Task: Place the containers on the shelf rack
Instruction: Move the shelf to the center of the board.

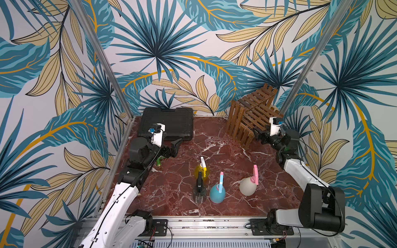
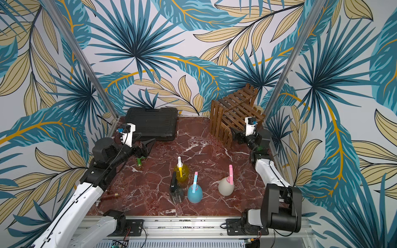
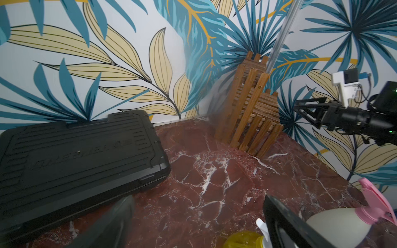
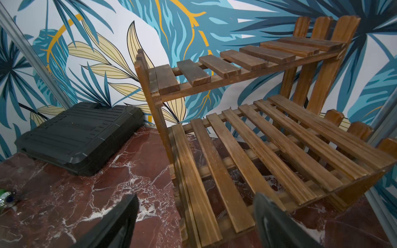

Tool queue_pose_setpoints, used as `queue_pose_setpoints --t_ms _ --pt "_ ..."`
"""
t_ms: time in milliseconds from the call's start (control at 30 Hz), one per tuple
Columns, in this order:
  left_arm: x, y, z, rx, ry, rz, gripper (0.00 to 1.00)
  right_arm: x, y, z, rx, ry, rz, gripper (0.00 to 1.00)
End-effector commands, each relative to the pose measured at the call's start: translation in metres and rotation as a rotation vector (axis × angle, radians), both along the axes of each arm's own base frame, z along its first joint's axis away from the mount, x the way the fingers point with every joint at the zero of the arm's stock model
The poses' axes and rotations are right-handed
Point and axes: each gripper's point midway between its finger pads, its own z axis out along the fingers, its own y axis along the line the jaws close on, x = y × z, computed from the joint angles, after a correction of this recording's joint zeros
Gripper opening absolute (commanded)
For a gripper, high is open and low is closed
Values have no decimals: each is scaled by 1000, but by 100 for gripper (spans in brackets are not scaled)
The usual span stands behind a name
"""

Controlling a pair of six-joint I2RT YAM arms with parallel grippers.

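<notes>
light: even, diffuse | shadows: soft, short | wrist views: edges bowed, near jaws blurred | top views: sharp

Staged robotics lab cell, leaf-print backdrop panels (image 1: 156,53), aluminium frame posts (image 1: 102,58), red marble-look worktop (image 1: 171,193), left arm (image 1: 122,197) and right arm (image 1: 300,169) bolted to a metal front rail (image 1: 206,223)

Four spray bottles upright near the counter (image 1: 227,148) front edge, mid: yellow bottle (image 1: 202,171), smoky clear bottle (image 1: 199,193) just in front of it, light blue bottle (image 1: 217,194) beside that, cream-white bottle (image 1: 248,187) apart, rightward. Brown slatted two-step shelf rack (image 1: 251,116) stands at back right corner.
</notes>
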Motion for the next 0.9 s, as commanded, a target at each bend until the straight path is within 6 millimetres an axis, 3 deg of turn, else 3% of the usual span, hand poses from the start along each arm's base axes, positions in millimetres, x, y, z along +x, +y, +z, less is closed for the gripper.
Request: queue_pose_setpoints --t_ms 0,233,500,567,667,867 --pt "-6 -13 5 25 20 -79 100 5 7 -31 -124 85 53 80" --pt "8 -40 12 -22 -9 -132 100 9 20 -55 -157 141 128 69" --pt "21 -66 10 -32 12 -196 100 12 47 -99 -206 257 180 63" --pt "23 -68 6 -28 17 -200 100 12 49 -106 -217 271 174 56" --pt "27 -69 -3 -16 34 -198 100 10 54 -117 -235 295 170 36" --pt "25 -69 -8 13 49 -208 100 6 76 -114 -211 267 138 20"
